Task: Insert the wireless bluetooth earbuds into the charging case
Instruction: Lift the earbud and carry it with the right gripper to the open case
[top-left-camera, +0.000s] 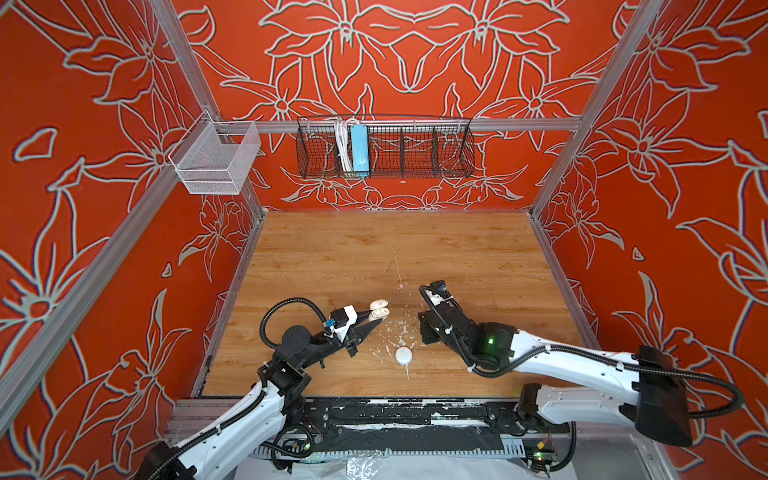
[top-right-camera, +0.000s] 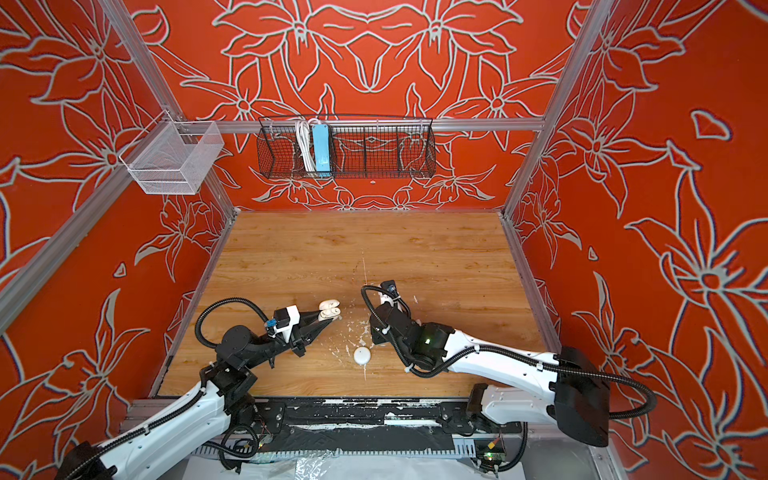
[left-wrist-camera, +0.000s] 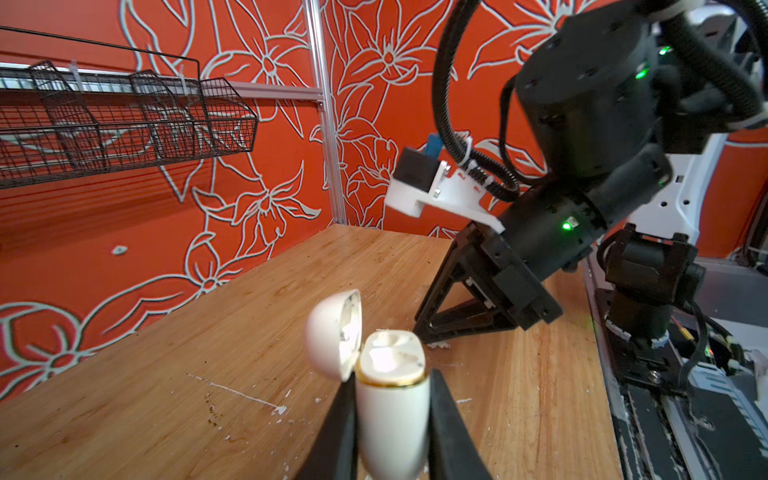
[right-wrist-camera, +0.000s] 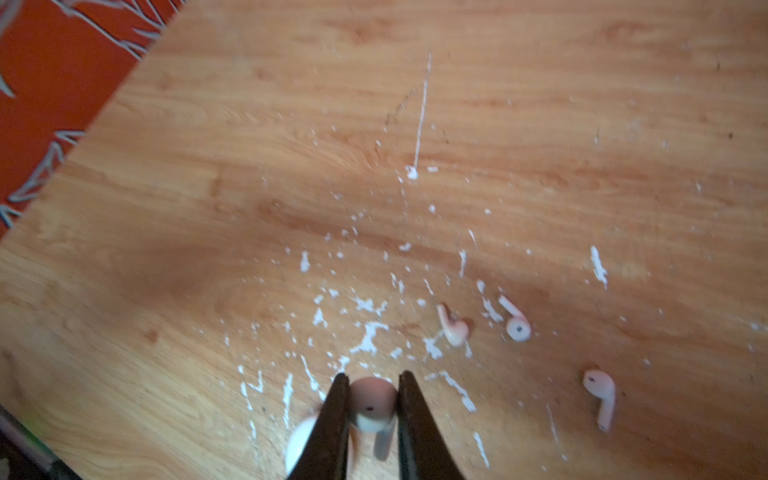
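Observation:
The round white charging case (top-left-camera: 403, 356) (top-right-camera: 362, 356) lies shut on the table near the front middle; it also shows just below my right gripper (right-wrist-camera: 371, 380) as the charging case (right-wrist-camera: 300, 446). That gripper is shut on one small white earbud (right-wrist-camera: 371, 405), stem pointing to the front, just above the table. Three more earbuds lie on the wood: an earbud (right-wrist-camera: 453, 326), an earbud (right-wrist-camera: 516, 325) and an earbud (right-wrist-camera: 602, 395). My left gripper (left-wrist-camera: 392, 384) (top-left-camera: 376, 319) is shut on a cream case (left-wrist-camera: 392, 419) (top-left-camera: 379, 309) held upright, with its lid (left-wrist-camera: 330, 336) flipped open.
White paint flecks (right-wrist-camera: 368, 332) cover the table's middle. A black wire basket (top-left-camera: 386, 147) and a white mesh basket (top-left-camera: 214, 160) hang on the walls. The right arm's wrist (left-wrist-camera: 552, 232) leans down close beside the cream case.

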